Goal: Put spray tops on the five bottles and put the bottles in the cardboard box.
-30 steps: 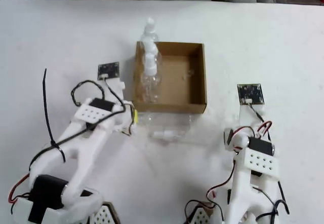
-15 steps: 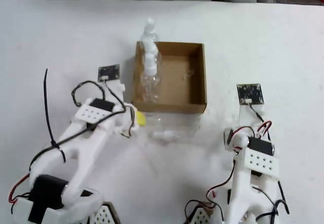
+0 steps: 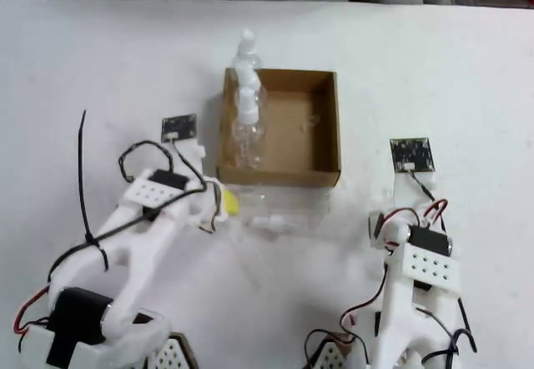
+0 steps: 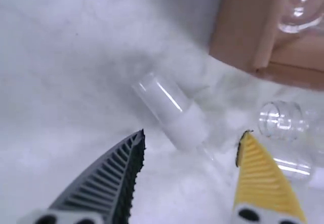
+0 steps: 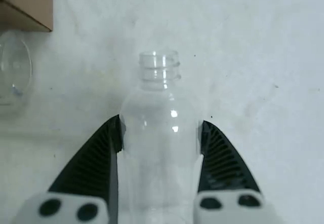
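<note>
A white spray top [image 4: 174, 113] lies on its side on the table [image 3: 100, 60], just below the cardboard box [image 3: 279, 173], which sits at the centre of the high view. The left gripper [image 4: 192, 134] hangs over the spray top with its grey and yellow fingers spread wide to either side, holding nothing. Beside the yellow finger [image 4: 260, 176] lies a clear bottle [image 3: 284, 202] without a top, close along the box's front wall. In the left part of the box a bottle with a spray top [image 3: 248, 127] lies lengthwise, and a second white spray head [image 3: 245, 50] shows just above the box's upper-left rim. In the right wrist view an uncapped bottle [image 5: 159, 97] fills the middle, its open neck toward the top of the frame; the right gripper [image 5: 162, 122] is closed on its body, one dark finger pressed on each side. Whether that bottle is lifted off the table cannot be told. Two small circuit boards [image 3: 412, 154] lie left and right of the box.
</note>
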Robot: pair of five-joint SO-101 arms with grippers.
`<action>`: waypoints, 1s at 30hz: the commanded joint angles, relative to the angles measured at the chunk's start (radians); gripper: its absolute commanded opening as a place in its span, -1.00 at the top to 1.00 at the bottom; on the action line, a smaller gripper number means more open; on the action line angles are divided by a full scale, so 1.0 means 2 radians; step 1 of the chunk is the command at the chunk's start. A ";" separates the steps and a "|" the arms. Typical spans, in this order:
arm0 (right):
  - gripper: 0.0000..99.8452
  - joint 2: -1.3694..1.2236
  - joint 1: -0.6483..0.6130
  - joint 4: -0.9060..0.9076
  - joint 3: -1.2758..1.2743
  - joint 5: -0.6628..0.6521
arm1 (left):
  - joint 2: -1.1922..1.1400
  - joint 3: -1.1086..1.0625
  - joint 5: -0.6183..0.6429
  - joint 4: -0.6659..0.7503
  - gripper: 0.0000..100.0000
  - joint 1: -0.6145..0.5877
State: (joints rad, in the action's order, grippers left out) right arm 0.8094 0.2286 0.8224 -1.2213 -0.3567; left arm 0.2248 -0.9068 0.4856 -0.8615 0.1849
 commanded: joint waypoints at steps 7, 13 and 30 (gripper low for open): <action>0.96 0.009 -0.005 -0.006 0.002 -0.006 | -0.003 0.003 0.005 0.015 0.43 0.007; 0.96 0.009 -0.005 -0.005 0.002 -0.006 | -0.003 0.002 -0.015 0.028 0.72 0.004; 0.96 0.009 -0.005 -0.004 0.002 -0.009 | -0.001 0.025 -0.265 -0.060 0.92 -0.041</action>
State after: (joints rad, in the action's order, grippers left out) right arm 0.8094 0.2286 0.8224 -1.2213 -0.3567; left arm 0.2248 -0.9022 0.0023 -0.9551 0.1373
